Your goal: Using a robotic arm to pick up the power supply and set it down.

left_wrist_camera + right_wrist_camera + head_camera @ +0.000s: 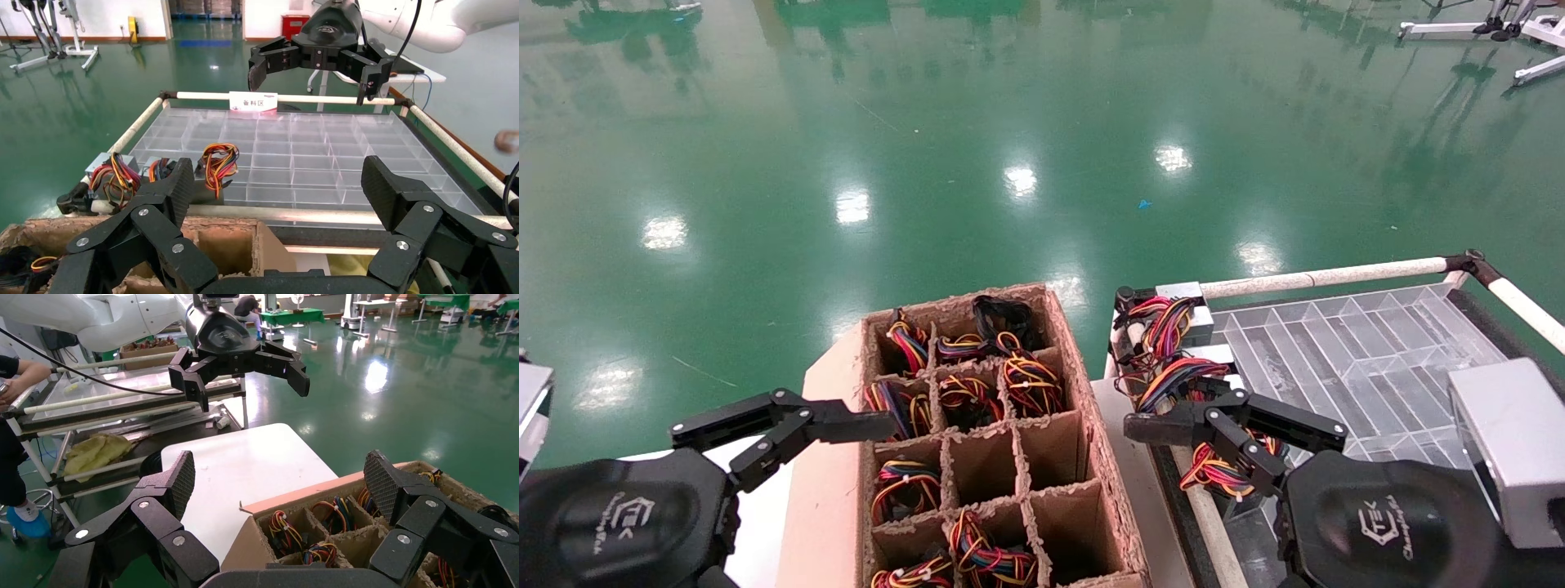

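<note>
While both sets of jaws stand apart and empty, the left gripper (789, 433) beside the carton (1091, 457) and the right gripper (1222, 433) over the tray (1377, 359), nothing is held. Power supplies (1189, 322) sit at the tray's near-left edge, more in the carton's cells. Loose wires (1169, 380) could be snagged by a finger, or a bundle gripped instead of the box, so a unit is dragged or dropped.
</note>
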`<state>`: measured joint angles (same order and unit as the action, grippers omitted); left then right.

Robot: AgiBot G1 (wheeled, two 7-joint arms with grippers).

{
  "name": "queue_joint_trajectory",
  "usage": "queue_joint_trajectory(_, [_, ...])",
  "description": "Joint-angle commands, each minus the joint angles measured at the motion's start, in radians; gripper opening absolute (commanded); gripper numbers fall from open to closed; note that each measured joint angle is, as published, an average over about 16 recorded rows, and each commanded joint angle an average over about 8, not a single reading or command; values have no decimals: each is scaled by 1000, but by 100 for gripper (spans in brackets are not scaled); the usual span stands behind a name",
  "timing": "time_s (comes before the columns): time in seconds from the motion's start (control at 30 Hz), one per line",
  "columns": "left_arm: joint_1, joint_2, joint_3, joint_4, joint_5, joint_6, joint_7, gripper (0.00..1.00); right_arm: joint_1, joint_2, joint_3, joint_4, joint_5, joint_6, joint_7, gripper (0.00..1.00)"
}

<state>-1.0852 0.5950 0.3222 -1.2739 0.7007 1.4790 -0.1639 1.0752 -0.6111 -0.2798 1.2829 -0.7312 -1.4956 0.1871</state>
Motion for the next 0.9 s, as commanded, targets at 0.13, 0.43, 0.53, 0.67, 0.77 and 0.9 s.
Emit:
queue_joint_trajectory(0.13, [0,0,0,0,0,0,0,0,0,0,0,0,0,0,0,100])
queue_joint_trajectory(0.43, [0,0,0,0,0,0,0,0,0,0,0,0,0,0,0,100])
queue_joint_trajectory(0.53, [0,0,0,0,0,0,0,0,0,0,0,0,0,0,0,100])
queue_joint_trajectory(0.67, [0,0,0,0,0,0,0,0,0,-2,-3,-4,-8,5,0,100])
queue_joint_trajectory(0.77, [0,0,0,0,0,0,0,0,6,-9,-14,-17,-42,26,-3,100])
queue_joint_trajectory(0.9, [0,0,0,0,0,0,0,0,32,-30,-47,-39,-139,79,-2,100])
